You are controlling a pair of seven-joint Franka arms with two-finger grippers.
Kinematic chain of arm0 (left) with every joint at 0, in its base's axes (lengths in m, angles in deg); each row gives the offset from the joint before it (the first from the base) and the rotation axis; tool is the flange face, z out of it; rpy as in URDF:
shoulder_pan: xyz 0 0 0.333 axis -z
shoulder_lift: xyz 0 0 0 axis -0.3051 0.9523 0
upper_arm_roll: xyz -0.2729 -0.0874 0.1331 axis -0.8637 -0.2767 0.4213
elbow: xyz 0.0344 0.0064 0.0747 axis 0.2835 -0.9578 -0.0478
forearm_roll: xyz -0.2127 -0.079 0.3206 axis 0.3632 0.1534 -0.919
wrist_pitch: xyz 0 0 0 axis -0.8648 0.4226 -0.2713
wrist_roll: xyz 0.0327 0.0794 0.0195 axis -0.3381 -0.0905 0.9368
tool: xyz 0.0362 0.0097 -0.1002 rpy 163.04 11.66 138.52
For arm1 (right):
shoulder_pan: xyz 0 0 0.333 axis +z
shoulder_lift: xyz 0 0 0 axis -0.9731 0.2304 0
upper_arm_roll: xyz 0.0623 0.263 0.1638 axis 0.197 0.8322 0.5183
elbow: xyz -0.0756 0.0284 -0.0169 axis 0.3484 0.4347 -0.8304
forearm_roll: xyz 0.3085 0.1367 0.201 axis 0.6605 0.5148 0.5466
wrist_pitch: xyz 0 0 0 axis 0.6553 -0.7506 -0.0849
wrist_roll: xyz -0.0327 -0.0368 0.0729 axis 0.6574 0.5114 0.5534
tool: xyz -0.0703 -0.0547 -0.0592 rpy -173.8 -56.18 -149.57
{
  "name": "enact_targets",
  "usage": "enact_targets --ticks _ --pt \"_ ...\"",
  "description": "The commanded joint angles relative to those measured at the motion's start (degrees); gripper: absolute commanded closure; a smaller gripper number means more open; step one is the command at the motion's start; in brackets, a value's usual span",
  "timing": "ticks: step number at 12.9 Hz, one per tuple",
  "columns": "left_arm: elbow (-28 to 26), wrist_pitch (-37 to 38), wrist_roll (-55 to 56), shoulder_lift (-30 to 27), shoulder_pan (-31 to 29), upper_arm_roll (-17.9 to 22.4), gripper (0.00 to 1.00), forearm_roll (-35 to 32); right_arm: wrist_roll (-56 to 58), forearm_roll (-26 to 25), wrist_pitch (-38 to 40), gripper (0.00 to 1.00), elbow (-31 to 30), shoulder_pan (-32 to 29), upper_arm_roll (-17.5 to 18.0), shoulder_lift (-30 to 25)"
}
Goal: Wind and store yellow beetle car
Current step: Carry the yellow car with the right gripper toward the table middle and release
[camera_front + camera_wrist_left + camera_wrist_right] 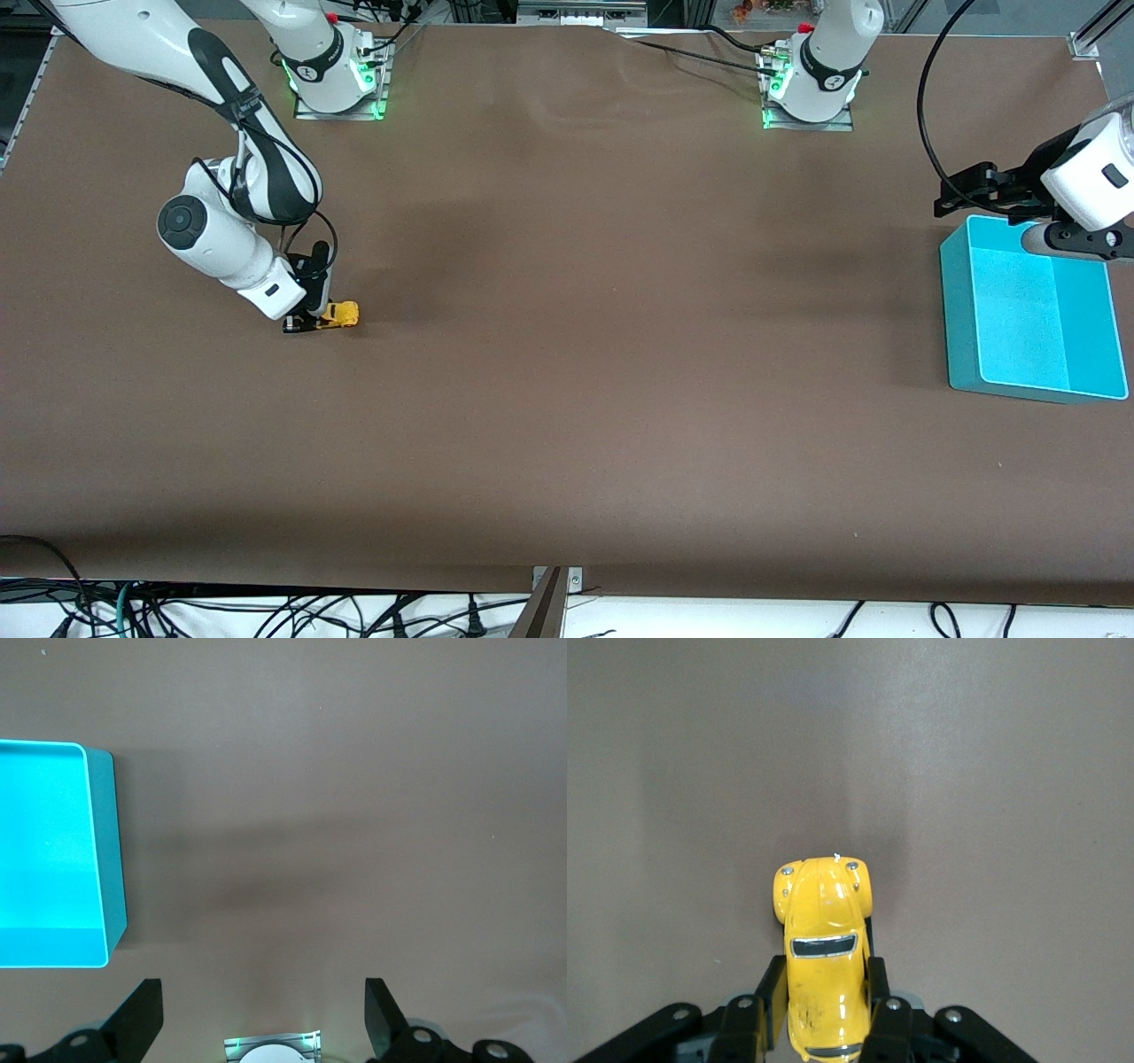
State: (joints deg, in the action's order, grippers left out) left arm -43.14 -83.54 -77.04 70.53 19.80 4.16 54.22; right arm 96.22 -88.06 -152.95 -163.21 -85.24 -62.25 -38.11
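The yellow beetle car sits on the brown table toward the right arm's end. My right gripper is down at the table and shut on the car's sides, one finger pressed against each flank of its rear half. The car's rounded nose pokes out past the fingers. The teal bin stands at the left arm's end of the table with nothing showing in it. My left gripper hangs open above the table beside the bin's edge, holding nothing.
The broad brown tabletop stretches between the car and the bin. Both arm bases stand along the table's edge farthest from the front camera. Cables hang under the table's nearest edge.
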Motion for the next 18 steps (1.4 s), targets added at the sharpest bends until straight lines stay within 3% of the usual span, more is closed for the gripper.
enact_targets --ticks 1,7,11,18 --pt "1.4 0.2 -1.1 0.4 0.0 -0.1 0.00 -1.8 -4.2 -0.3 0.8 1.00 0.7 -0.4 2.9 -0.8" --pt "1.4 0.2 -1.1 0.4 0.0 -0.1 0.00 -1.8 -3.2 -0.7 -2.5 1.00 0.0 -0.4 3.7 1.5" --pt "1.4 0.2 -1.1 0.4 0.0 -0.1 0.00 -1.8 1.7 -0.6 -4.7 1.00 -0.3 -0.7 -0.5 3.8" --pt "1.4 0.2 -1.1 0.4 0.1 -0.1 0.00 -1.8 13.1 -0.4 -4.0 1.00 -0.3 -7.0 -4.3 4.2"
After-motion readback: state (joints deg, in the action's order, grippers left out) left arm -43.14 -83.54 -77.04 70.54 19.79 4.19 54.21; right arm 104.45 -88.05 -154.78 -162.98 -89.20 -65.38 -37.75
